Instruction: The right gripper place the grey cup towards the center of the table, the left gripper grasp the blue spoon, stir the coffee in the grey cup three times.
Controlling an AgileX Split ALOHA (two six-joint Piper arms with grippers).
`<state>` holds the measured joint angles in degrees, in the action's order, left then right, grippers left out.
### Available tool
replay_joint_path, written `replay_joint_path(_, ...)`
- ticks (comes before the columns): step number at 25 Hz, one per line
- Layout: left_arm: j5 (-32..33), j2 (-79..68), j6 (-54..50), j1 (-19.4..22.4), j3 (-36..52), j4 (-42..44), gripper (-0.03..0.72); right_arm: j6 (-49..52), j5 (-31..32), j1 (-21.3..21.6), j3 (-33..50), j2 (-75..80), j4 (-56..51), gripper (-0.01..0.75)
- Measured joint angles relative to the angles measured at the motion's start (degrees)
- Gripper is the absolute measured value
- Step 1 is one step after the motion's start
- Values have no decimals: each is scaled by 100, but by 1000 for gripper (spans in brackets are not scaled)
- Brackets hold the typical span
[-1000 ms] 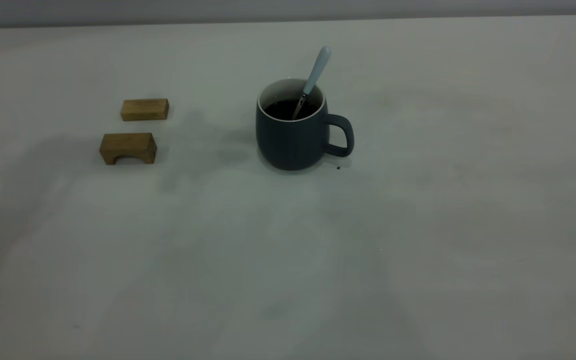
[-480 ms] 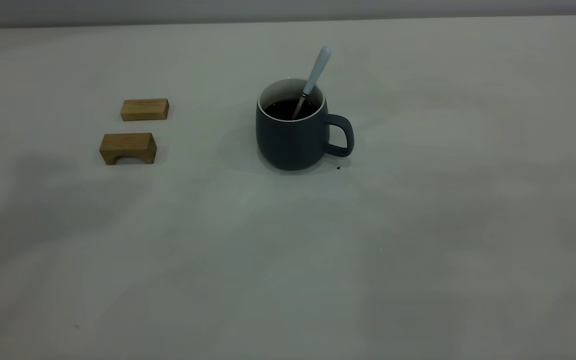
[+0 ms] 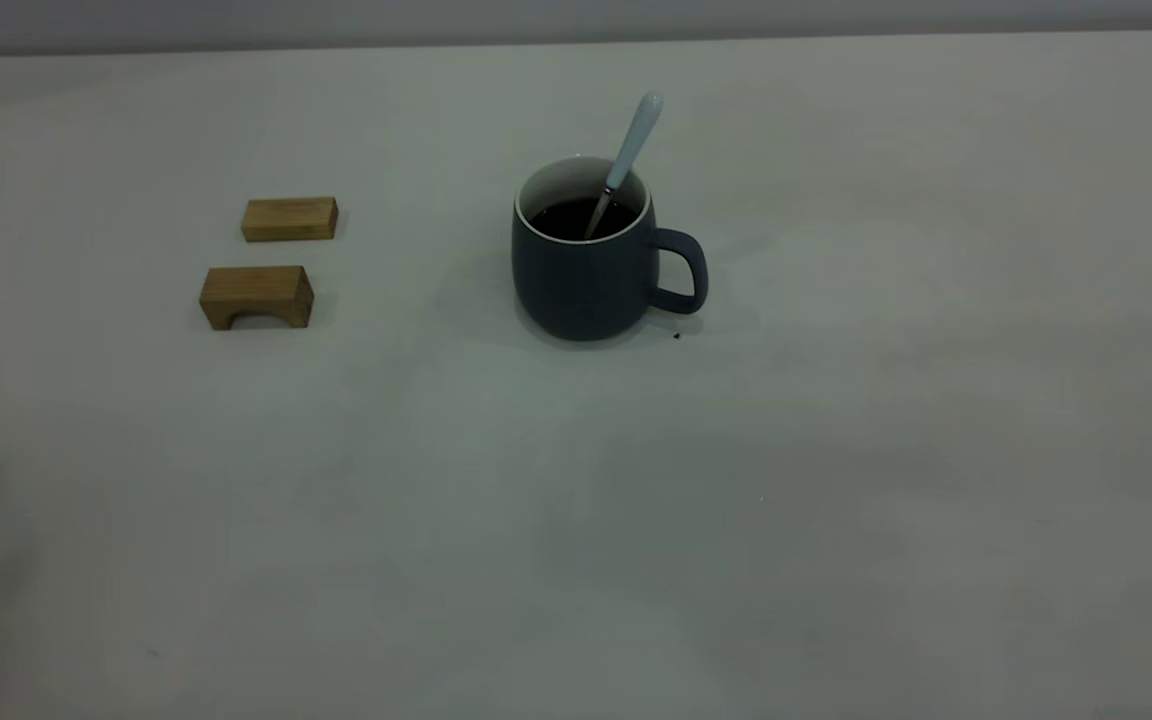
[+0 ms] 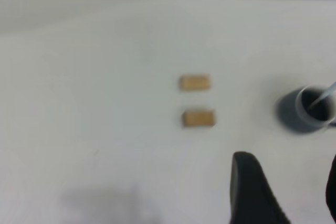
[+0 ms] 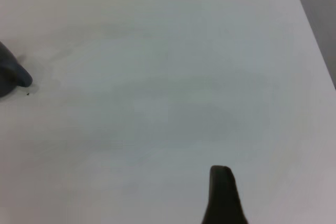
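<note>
Cup and spoon sit alone mid-table, both arms clear of them.

The grey cup (image 3: 584, 262) stands upright near the centre of the table (image 3: 836, 500), handle to the right, with the blue spoon (image 3: 625, 160) leaning in the coffee (image 3: 576, 218) against the far-right rim. Two wooden blocks (image 3: 271, 262) lie close together to its left. The left gripper (image 4: 286, 192) hangs high over the near table with its jaws spread and empty; the right gripper (image 5: 223, 195) is open and empty too. The risk from here: the spoon rests loose, so a careless pass or a bump on the handle could tip it out, rock the cup and spill coffee.
</note>
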<state>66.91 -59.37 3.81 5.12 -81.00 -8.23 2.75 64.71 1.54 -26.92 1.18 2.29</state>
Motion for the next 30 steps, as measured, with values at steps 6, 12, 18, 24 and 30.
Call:
replay_joint_path(6,0,1718,6,0,2031,275,423,0,0,0,0,0,0,580)
replay_joint_path(12,-255,3400,61,0,4095,369,423,0,0,0,0,0,0,580)
replay_joint_path(18,-279,4446,116,0,5218,429,423,0,0,0,0,0,0,580)
replay_joint_path(24,-231,5524,151,0,5304,494,423,0,0,0,0,0,5,580)
replay_joint_path(30,-213,6042,166,0,5305,499,423,0,0,0,0,0,5,580)
